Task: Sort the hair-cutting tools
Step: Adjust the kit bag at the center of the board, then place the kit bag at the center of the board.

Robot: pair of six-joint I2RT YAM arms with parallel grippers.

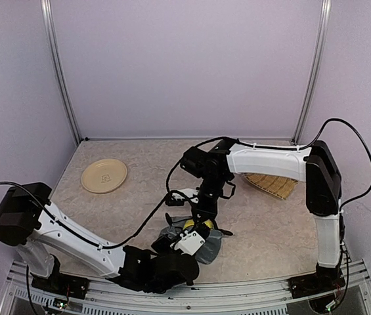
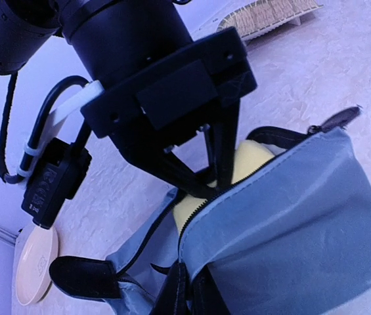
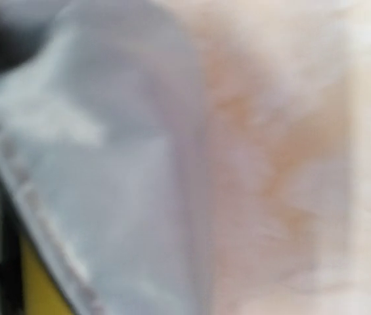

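On bench (image 1: 264, 230), grey pouch (image 2: 290, 230) sits open; left gripper (image 2: 186, 292) clamped on its rim. Inside the mouth, right gripper (image 2: 211, 180) closed, fingertips beside yellow item (image 2: 251, 161). Whereabouts of hair-cutting tools: cannot tell from any view.

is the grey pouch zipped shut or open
Open: the grey pouch gapes at its mouth, a yellow item shows inside, and the right gripper dips into it.
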